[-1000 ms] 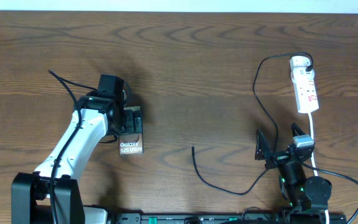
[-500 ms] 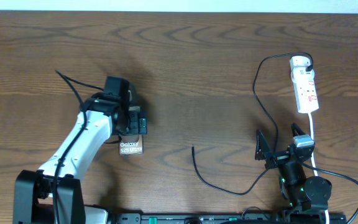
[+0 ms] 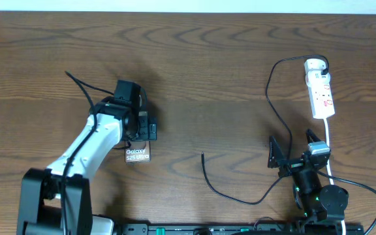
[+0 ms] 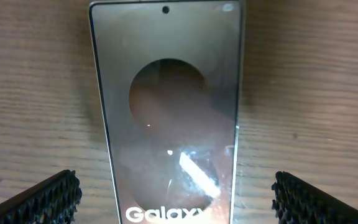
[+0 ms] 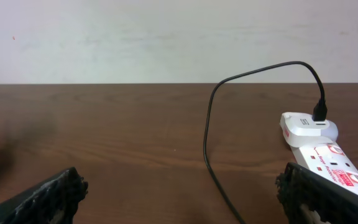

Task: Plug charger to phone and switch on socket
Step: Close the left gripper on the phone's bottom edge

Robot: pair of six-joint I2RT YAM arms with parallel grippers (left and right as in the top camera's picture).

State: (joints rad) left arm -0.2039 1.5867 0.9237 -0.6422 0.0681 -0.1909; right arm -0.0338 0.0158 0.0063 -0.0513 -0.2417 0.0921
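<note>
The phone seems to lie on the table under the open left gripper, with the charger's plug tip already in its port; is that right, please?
Not quite. The overhead view shows the charger's plug tip lying free on the table, apart from the phone. The phone does lie under the open left gripper.

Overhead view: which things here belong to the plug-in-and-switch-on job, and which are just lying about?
Job:
- phone, under the open left gripper
- charger, loose tip on the table
- socket
- right gripper, open, idle

Lying about:
- nothing else visible
</note>
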